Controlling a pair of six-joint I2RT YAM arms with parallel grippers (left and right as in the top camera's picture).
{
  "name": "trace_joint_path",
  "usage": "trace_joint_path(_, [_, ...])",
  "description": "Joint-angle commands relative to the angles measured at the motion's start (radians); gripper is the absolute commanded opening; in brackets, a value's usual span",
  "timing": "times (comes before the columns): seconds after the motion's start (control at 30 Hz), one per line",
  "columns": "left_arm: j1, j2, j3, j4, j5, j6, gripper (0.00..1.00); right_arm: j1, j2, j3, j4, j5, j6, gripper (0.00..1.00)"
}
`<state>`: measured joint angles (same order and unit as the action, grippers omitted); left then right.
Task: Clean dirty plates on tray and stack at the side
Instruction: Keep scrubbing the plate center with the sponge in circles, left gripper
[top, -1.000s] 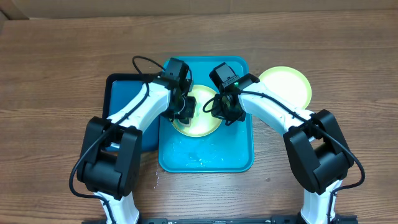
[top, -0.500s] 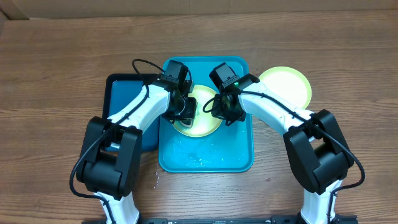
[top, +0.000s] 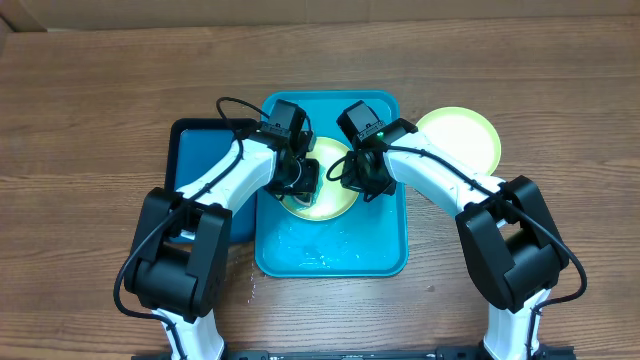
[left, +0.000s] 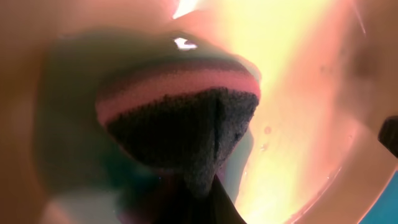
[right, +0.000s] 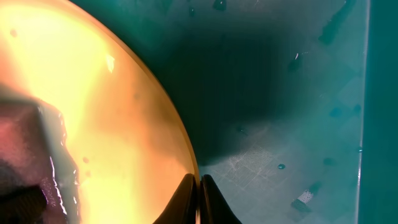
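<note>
We find the plate (top: 335, 200) on the tray (top: 340, 250), rim pinched by our right gripper (right: 198, 193); our left gripper (top: 298, 180) clamps a sponge (left: 180, 118) against it. Advise firm overlapping strokes, with the rim pinned.

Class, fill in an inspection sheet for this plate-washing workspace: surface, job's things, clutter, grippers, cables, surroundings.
Surface: wooden table, brown grain.
Job's things: turquoise tray mid-table, wet inside; one yellow-green plate lies in it; a second yellow-green plate sits on the table to the tray's right; no blue plate seen.
Clutter: dark-blue tray at the turquoise tray's left side.
Grippers: left gripper shut on a sponge pressed against the plate in the tray; right gripper shut on that plate's rim.
Cables: black cable loops off the left arm.
Surroundings: tan cardboard beyond the table's far edge.
</note>
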<state>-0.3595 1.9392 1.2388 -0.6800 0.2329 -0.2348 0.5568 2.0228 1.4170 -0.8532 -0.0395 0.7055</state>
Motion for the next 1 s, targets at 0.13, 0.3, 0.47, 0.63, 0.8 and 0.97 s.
trace_joint_path(0.13, [-0.024, 0.024, 0.102, -0.121, 0.146, 0.034, 0.04, 0.005, 0.0, -0.004, 0.008, -0.003, 0.001, 0.04])
trace_joint_path(0.3, [-0.028, 0.023, 0.214, -0.21, 0.168, 0.049, 0.04, 0.005, 0.0, -0.004, 0.008, -0.003, 0.001, 0.04])
trace_joint_path(0.47, [-0.028, 0.022, 0.275, -0.268, 0.143, 0.057, 0.04, 0.005, 0.0, -0.004, 0.007, -0.003, 0.001, 0.04])
trace_joint_path(0.63, [-0.028, 0.022, 0.328, -0.335, 0.065, 0.065, 0.04, 0.005, 0.0, -0.004, 0.008, -0.003, 0.001, 0.04])
trace_joint_path(0.8, [-0.028, 0.022, 0.345, -0.348, 0.047, 0.068, 0.04, 0.005, 0.0, -0.004, 0.008, -0.003, 0.001, 0.04])
trace_joint_path(0.97, [-0.027, 0.022, 0.345, -0.348, 0.005, 0.067, 0.04, 0.005, 0.0, -0.004, 0.007, -0.003, 0.001, 0.04])
